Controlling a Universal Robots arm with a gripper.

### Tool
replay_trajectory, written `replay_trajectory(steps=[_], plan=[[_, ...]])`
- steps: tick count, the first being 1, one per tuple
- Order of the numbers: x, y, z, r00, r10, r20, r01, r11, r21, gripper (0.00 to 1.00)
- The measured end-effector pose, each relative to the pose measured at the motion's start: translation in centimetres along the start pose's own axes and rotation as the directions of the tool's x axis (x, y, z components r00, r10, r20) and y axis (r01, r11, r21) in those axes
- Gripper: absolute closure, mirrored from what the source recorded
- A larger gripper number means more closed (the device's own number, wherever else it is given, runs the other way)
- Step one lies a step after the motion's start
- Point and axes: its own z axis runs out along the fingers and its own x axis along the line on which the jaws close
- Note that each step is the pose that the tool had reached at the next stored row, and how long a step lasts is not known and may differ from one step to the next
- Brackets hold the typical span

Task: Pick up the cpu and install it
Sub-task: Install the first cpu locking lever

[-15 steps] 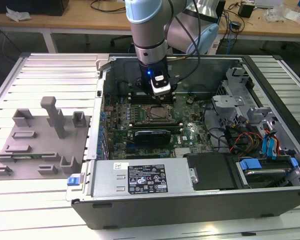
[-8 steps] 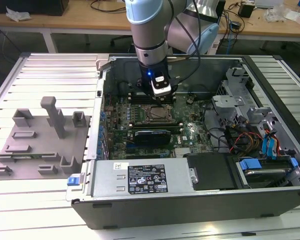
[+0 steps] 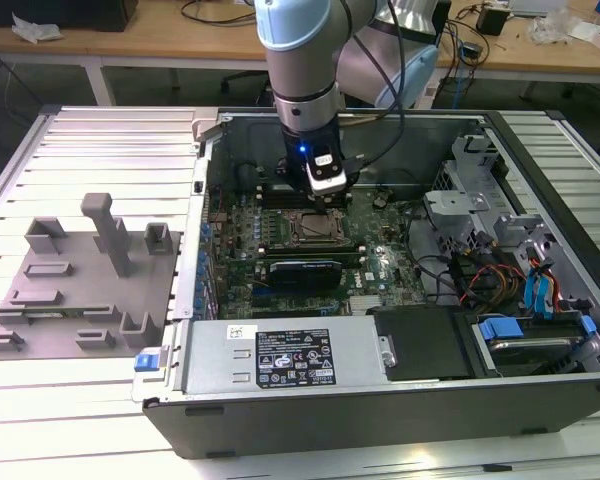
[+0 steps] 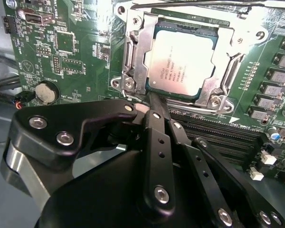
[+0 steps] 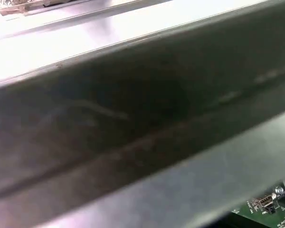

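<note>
Arm [image 3: 298, 60] comes down near-vertical from the top of the exterior view, wrist pointing down, blue light lit on it. Gripper [image 3: 327, 197] sits low at the end. In the second wrist view the black fingers [image 4: 157, 124] converge to a narrow tip, drawn together, nothing between them.

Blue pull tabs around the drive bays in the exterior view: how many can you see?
4. Two lie on the drive nearest the front wall; two stand side by side just behind it, toward the exterior view's right. Cables there may hide others.
</note>
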Motion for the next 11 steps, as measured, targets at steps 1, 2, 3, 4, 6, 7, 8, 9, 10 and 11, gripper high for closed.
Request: replay_trajectory(steps=[1, 2, 3, 4, 6, 7, 8, 9, 10, 11], plan=[[-0.04, -0.01, 0.01, 1.0, 0.001, -0.001, -0.001, 1.0, -0.0026, 0.89], [-0.07, -0.05, 0.02, 1.0, 0.001, -0.0016, -0.001, 1.0, -0.0045, 0.89], [-0.11, -0.11, 0.04, 1.0, 0.001, -0.0018, -0.001, 1.0, -0.0053, 0.89], [-0.15, -0.19, 0.06, 1.0, 0.001, -0.0017, -0.001, 1.0, -0.0051, 0.89], [-0.23, -0.36, 0.09, 1.0, 0.001, -0.0019, -0.001, 1.0, -0.0055, 0.89], [-0.25, -0.41, 0.09, 1.0, 0.001, -0.0021, -0.001, 1.0, -0.0065, 0.89], [-0.28, -0.46, 0.1, 1.0, 0.002, -0.0026, -0.002, 1.0, -0.0075, 0.89], [-0.3, -0.5, 0.11, 1.0, 0.002, -0.0028, -0.002, 1.0, -0.0082, 0.89], [-0.32, -0.51, 0.11, 1.0, 0.002, -0.0034, -0.002, 1.0, -0.0091, 0.89], [-0.35, -0.5, 0.11, 1.0, 0.002, -0.0039, -0.002, 0.9999, -0.0105, 0.89]])
